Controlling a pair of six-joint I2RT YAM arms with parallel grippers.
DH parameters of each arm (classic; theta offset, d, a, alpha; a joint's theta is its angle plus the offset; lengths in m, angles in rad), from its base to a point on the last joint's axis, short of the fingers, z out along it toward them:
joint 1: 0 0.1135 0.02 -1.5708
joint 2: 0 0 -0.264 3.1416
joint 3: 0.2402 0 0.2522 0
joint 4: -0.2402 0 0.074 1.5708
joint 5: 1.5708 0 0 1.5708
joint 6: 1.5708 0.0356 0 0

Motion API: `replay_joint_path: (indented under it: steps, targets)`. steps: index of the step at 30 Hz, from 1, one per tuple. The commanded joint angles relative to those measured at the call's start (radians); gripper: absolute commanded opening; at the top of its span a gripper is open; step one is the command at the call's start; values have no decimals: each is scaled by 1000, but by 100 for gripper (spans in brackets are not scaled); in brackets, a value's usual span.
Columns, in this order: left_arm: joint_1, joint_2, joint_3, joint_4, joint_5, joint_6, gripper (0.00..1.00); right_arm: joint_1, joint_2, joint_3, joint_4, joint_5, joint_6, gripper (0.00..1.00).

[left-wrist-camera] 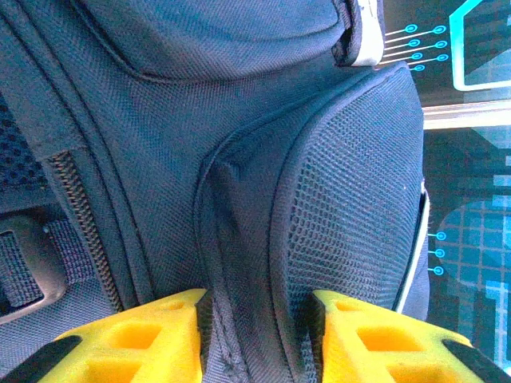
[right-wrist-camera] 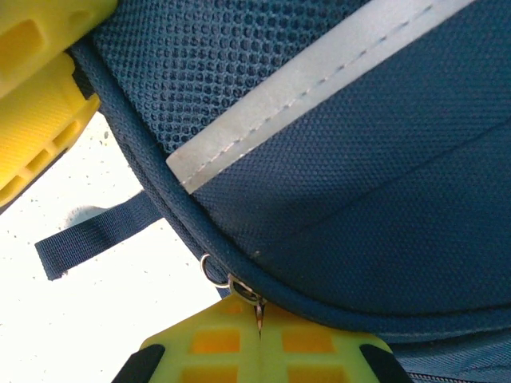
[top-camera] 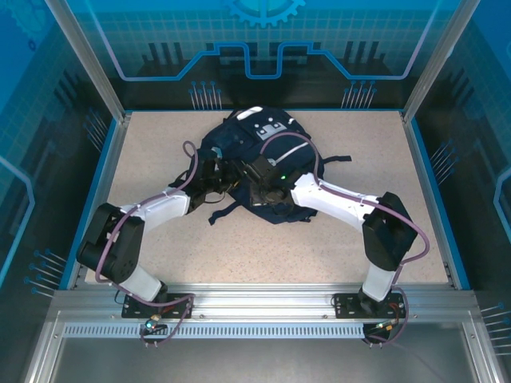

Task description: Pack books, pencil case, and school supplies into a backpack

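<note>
The navy backpack [top-camera: 247, 148] lies in the middle of the table, its grey patch toward the far side. My left gripper [top-camera: 217, 177] is at its left flank. In the left wrist view the yellow fingers [left-wrist-camera: 257, 307] pinch a raised fold of backpack [left-wrist-camera: 239, 120] fabric beside the mesh pocket [left-wrist-camera: 351, 207]. My right gripper [top-camera: 267, 190] is at the backpack's near side, shut [right-wrist-camera: 259, 319] on the metal zipper pull [right-wrist-camera: 239, 286] at the piped edge of the backpack [right-wrist-camera: 383, 199]. The books, pencil case and school supplies are hidden.
Loose dark straps trail off the pack onto the speckled table [top-camera: 359, 239], one to the right [top-camera: 335, 159] and one toward the front [top-camera: 223, 214]. A strap end [right-wrist-camera: 88, 239] lies on the table near the zipper pull. Blue walls fence the table.
</note>
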Motion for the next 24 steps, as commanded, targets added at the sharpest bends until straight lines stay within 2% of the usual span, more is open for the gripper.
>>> replay_joint_path:
  steps: [1, 8, 14, 18, 24]
  targets:
    - [11, 27, 41, 1, 18, -10, 34, -9, -36, -18, -25, 20, -15, 0]
    - [24, 42, 40, -20, -16, 11, 0, -7, -83, -49, -109, 113, -18, 0]
    - [38, 35, 28, -45, -56, 58, 0, -29, -142, -117, -198, 237, -30, 0]
    - [50, 29, 14, -51, -62, 67, 0, -77, -170, -145, -220, 269, -55, 0]
    - [60, 35, 12, -64, -52, 101, 0, -153, -164, -95, -226, 294, -141, 0]
